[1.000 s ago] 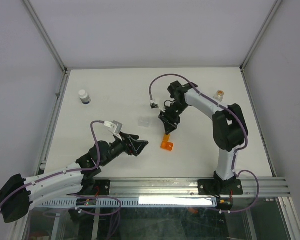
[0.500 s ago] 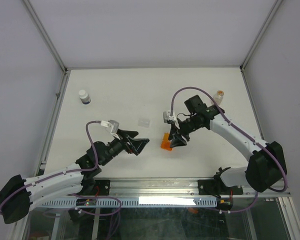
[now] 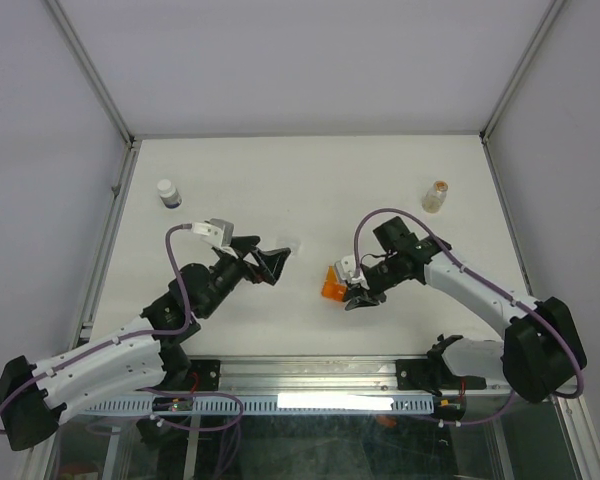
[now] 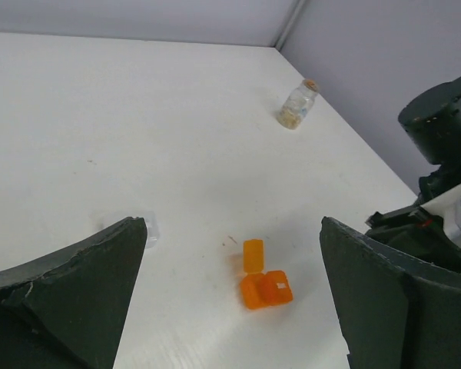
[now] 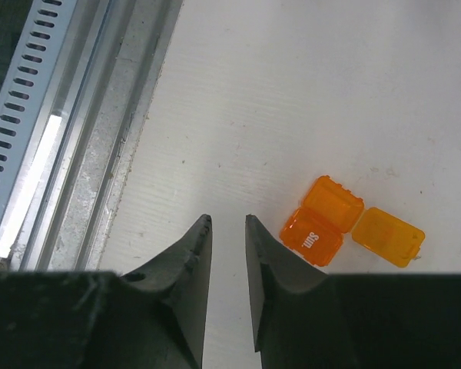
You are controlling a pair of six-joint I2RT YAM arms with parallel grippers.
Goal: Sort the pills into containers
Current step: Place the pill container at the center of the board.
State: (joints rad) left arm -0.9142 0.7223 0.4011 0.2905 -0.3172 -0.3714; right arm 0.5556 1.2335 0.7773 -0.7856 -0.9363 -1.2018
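Note:
A small translucent orange container [image 3: 332, 284] with flipped-open lids lies mid-table; it also shows in the left wrist view [image 4: 266, 289] and in the right wrist view [image 5: 323, 224], marked "SUN". A clear vial [image 3: 436, 195] with pale tan bits inside stands far right and also shows in the left wrist view [image 4: 296, 107]. A white bottle with a dark band [image 3: 168, 193] stands far left. I see no loose pills. My left gripper [image 3: 271, 263] [image 4: 232, 224] is wide open and empty, left of the orange container. My right gripper [image 3: 361, 299] [image 5: 227, 220] is narrowly open and empty, just near-right of it.
A small clear plastic piece [image 3: 291, 244] lies by my left fingers and also shows in the left wrist view [image 4: 150, 231]. A metal rail [image 3: 380, 375] runs along the near table edge and shows in the right wrist view [image 5: 84, 131]. Frame posts and walls bound the table.
My right arm swung from over the far side of the orange container down to its near-right. My left gripper moved farther, up to the clear piece.

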